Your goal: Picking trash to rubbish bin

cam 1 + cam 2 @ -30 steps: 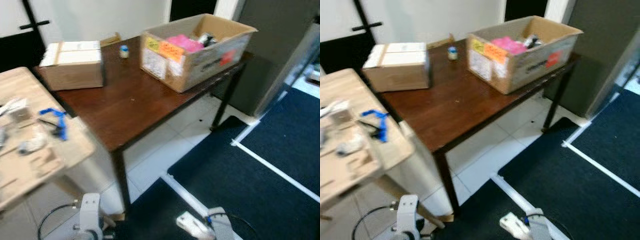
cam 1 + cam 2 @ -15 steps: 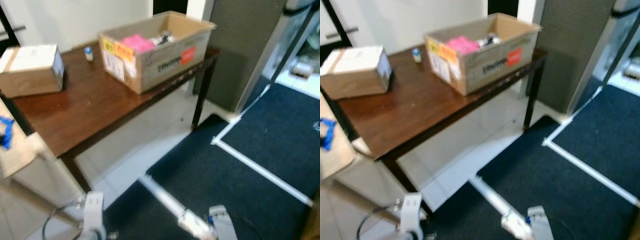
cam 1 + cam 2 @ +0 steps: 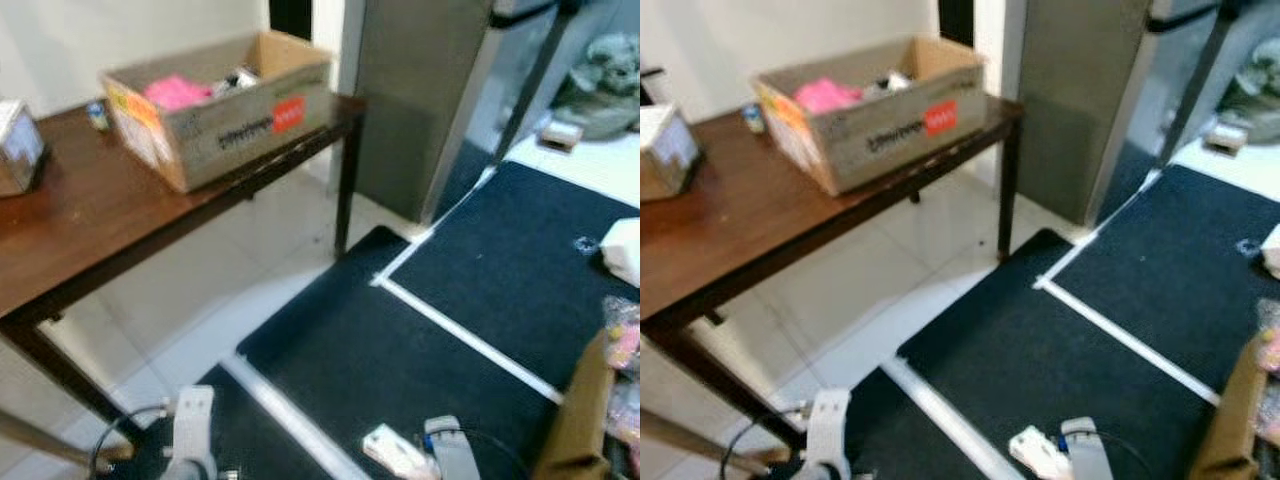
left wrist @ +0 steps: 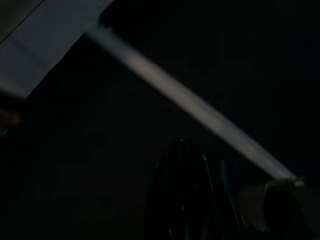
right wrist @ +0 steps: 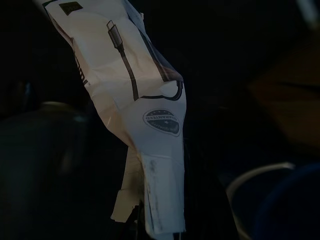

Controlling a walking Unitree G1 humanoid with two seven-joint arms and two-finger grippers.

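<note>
We see a glossy dark wooden desk, a matt cardboard box, rough dark carpet, and a thin, creased plastic wrapper.

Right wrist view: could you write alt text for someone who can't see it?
A crumpled white cable package, printed with a drawing of a charging cable and a round seal, is pinched at its lower end by the right end effector against a very dark background. A pale curved rim shows faintly to one side.
</note>
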